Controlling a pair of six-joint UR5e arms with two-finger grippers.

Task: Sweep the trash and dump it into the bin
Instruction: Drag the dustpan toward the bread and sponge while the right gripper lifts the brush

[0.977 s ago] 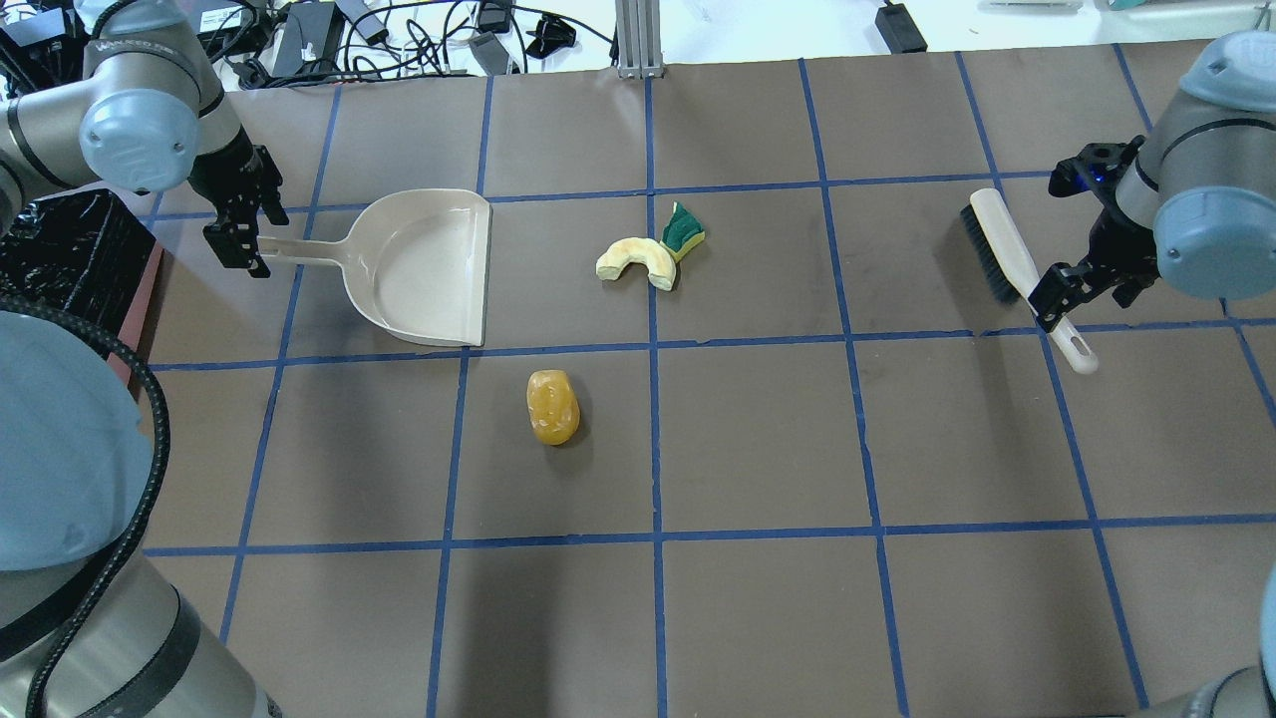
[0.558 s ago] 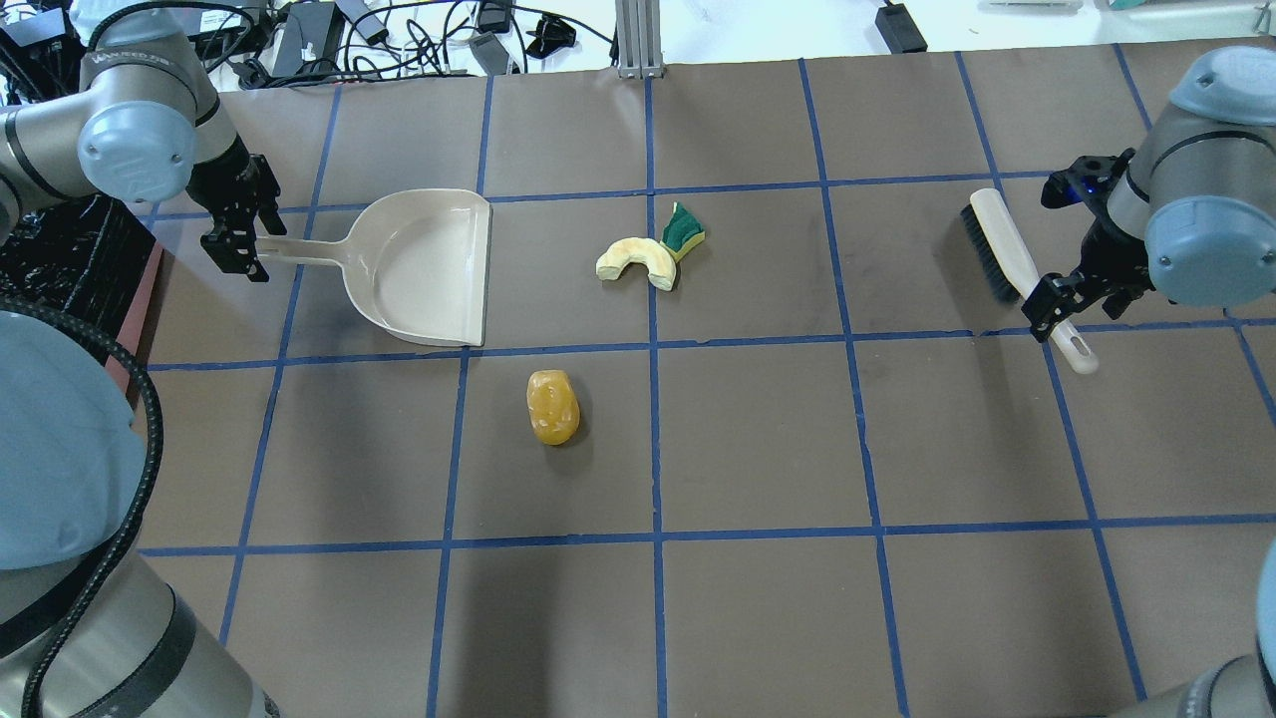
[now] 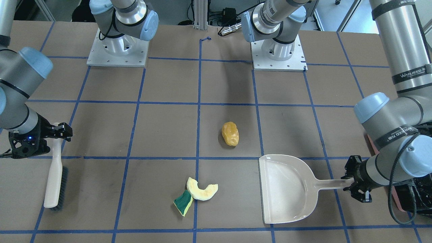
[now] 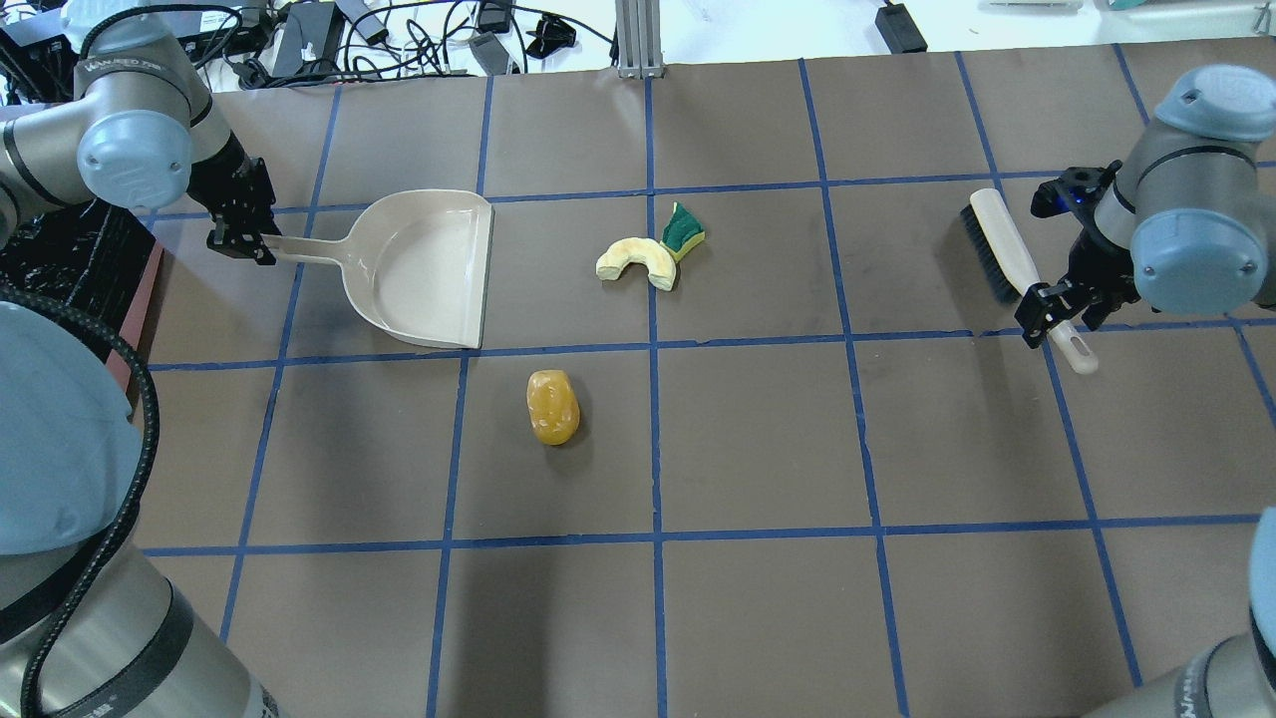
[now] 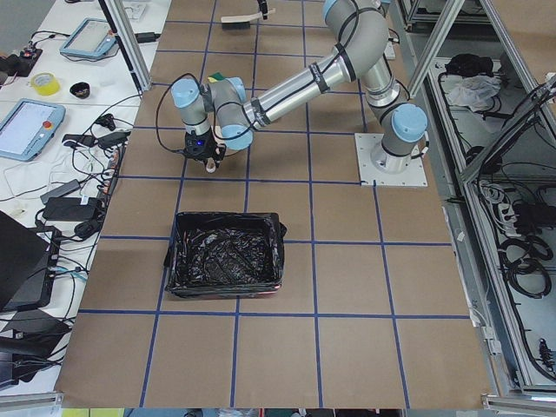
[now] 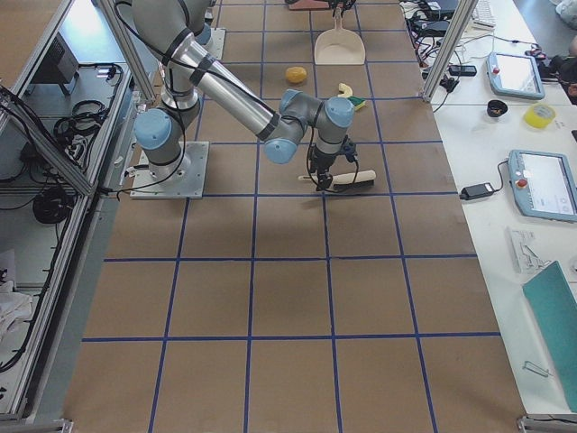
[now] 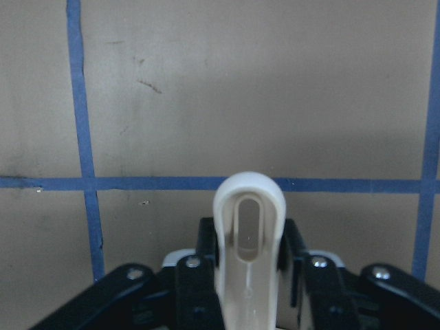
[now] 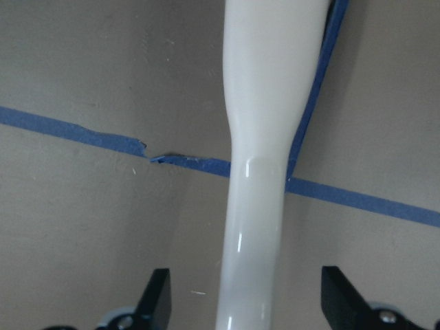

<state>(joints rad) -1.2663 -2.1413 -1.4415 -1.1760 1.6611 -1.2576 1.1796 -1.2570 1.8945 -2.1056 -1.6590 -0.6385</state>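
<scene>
The trash lies in three pieces: a yellow-brown lump (image 4: 553,406), a pale crescent slice (image 4: 636,261) and a green-and-yellow sponge piece (image 4: 683,231) touching it. The beige dustpan (image 4: 419,269) lies flat to their left. My left gripper (image 4: 244,244) is shut on the end of its handle; in the left wrist view the pads (image 7: 206,240) press both sides. My right gripper (image 4: 1047,317) is open, its fingers (image 8: 159,295) straddling the handle of the beige brush (image 4: 997,244) without touching. The bin (image 5: 226,256), lined in black plastic, stands behind the left arm.
The brown table carries a blue tape grid. Cables and power bricks (image 4: 329,35) crowd the far edge beyond the mat. The bin's edge (image 4: 60,259) shows at the top view's left edge, partly behind my left arm. Both arm bases (image 3: 118,50) stand at the near side.
My left gripper has closed on the dustpan handle, and the pan has turned slightly. My right gripper has dropped lower over the brush handle, still open.
</scene>
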